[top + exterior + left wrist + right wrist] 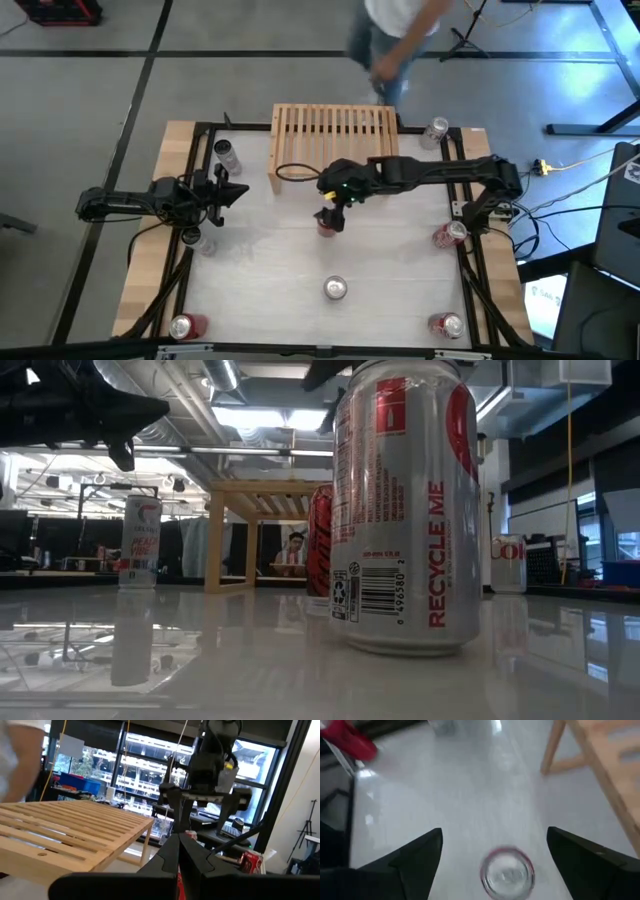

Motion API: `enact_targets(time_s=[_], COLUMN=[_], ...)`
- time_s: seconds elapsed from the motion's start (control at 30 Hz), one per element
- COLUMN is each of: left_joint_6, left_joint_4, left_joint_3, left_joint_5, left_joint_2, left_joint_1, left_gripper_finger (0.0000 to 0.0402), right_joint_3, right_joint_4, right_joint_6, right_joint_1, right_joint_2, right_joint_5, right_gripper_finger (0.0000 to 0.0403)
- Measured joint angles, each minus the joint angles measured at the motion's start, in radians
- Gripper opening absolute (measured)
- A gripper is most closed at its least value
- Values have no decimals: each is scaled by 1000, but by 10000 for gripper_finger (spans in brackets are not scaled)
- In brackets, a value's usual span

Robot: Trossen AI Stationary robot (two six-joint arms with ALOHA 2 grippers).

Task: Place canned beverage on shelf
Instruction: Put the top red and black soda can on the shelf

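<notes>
The shelf (pixel 335 137) stands at the table's twelve o'clock edge, its slatted top bare. The right gripper (pixel 331 217) hangs just toward six o'clock of it, fingers spread wide and holding nothing, straddling an upright red can (pixel 507 872) from above. To grip well, I judge it should descend centred, then close squarely. The left gripper (pixel 235 193) waits at nine o'clock, closed and empty.

Eight cans (pixel 334 288) stand on the worktop (pixel 260 270), beside one wooden shelf (pixel 333 133) and two claws.
</notes>
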Motion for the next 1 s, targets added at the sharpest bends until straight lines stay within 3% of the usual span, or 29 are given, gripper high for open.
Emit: enact_targets(time_s=[0.33, 0.53, 1.0], left_joint_6=[0, 0, 0], left_joint_4=[-14, -18, -17], left_joint_3=[0, 0, 0], left_joint_5=[0, 0, 0], left_joint_2=[0, 0, 0], left_joint_1=[0, 0, 0], left_gripper_finger=[0, 0, 0], right_joint_3=[-44, -43, -43], right_joint_4=[-20, -32, -78], right_joint_6=[-28, -53, -53], right_joint_1=[21, 48, 47], right_joint_2=[48, 101, 166], right_joint_5=[-9, 53, 86], right_gripper_finger=[337, 337, 337])
